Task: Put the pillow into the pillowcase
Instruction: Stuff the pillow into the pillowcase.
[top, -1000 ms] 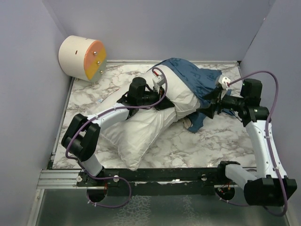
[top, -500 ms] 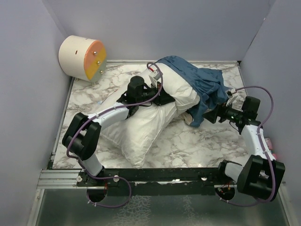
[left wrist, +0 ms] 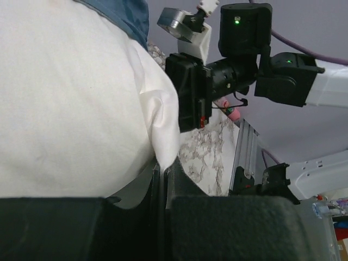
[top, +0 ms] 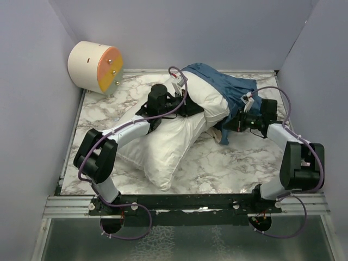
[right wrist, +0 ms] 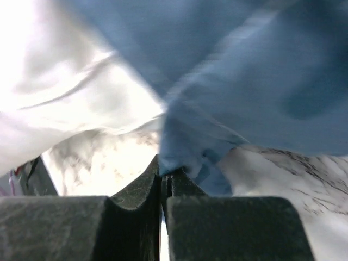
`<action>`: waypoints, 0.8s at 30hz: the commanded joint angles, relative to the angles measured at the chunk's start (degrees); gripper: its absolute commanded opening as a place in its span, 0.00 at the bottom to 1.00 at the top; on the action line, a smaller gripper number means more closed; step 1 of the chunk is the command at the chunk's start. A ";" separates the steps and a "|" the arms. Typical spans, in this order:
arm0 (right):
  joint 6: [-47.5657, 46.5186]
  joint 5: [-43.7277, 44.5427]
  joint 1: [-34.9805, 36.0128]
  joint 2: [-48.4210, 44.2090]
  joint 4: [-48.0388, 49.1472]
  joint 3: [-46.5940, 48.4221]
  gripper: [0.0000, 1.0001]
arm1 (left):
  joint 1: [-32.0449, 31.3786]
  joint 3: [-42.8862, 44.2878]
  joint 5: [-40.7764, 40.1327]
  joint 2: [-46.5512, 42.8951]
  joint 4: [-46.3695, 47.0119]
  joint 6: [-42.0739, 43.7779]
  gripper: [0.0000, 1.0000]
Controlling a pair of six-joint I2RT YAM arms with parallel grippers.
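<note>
Clenched tight, the left gripper (left wrist: 163, 179) pinches a fold of the pillow (left wrist: 70, 103) between its dark fingers (left wrist: 185, 217), the white cloth bunching just above the jaws. From overhead that left gripper (top: 187, 109) sits at the middle of the pillow (top: 168, 144), which lies slantwise across the marble table (top: 234, 163), its near end toward the left arm's base and its far end tucked under the pillowcase (top: 228, 89). Further right, the right gripper (top: 232, 124) is also closed, nipping the near edge of the blue fabric. Its own wrist camera shows what the overhead cannot: the jaws are pressed together on a crumpled blue hem of the pillowcase (right wrist: 228, 81), with the pillow (right wrist: 65, 92) bright and blurred to the left. The left wrist view alone shows the right arm's wrist (left wrist: 239, 60) from the side, with green lights lit. At the far left corner sits a cream cylinder (top: 93, 66) with an orange face. No writing is readable anywhere.
</note>
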 commanded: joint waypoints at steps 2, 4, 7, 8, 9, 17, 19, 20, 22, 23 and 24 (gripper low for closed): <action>-9.27 -19.07 1.92 -12.04 -10.91 9.37 0.01 | 0.25 7.99 -7.66 0.66 3.41 -1.43 0.00; -7.40 -23.48 2.76 -17.04 -10.32 14.12 0.01 | 0.29 10.22 -11.05 0.67 2.42 -1.05 0.00; -1.45 -28.33 3.26 -18.97 -8.10 23.06 0.01 | 0.30 12.69 -15.66 2.99 2.14 -1.20 0.00; 0.42 -28.82 3.37 -17.91 -8.20 26.55 0.01 | 0.25 13.57 -16.56 3.37 2.14 -1.50 0.00; 1.73 -28.64 3.38 -16.49 -8.67 29.92 0.01 | 0.29 14.93 -17.04 3.77 2.14 -1.93 0.00; 11.89 -21.79 3.81 -4.57 -4.44 48.03 0.01 | -0.31 18.98 -11.51 4.30 -0.07 -2.83 0.00; 11.10 -18.46 5.05 -1.48 -6.85 48.38 0.01 | -0.28 18.44 -10.75 4.53 -2.36 -0.99 0.00; 9.29 -16.71 5.62 0.46 -9.51 48.25 0.01 | -0.24 18.02 -10.71 4.95 -3.60 -0.33 0.00; 4.01 -12.81 6.81 5.06 -15.70 47.77 0.01 | -0.12 17.12 -10.54 6.08 -6.60 2.49 0.00; 1.25 -10.97 7.44 6.97 -18.06 47.13 0.01 | 0.05 16.94 -10.78 6.90 -8.21 3.77 0.00; -1.30 -9.34 7.96 8.54 -20.24 46.75 0.02 | 0.36 16.97 -11.24 7.70 -10.09 5.03 0.07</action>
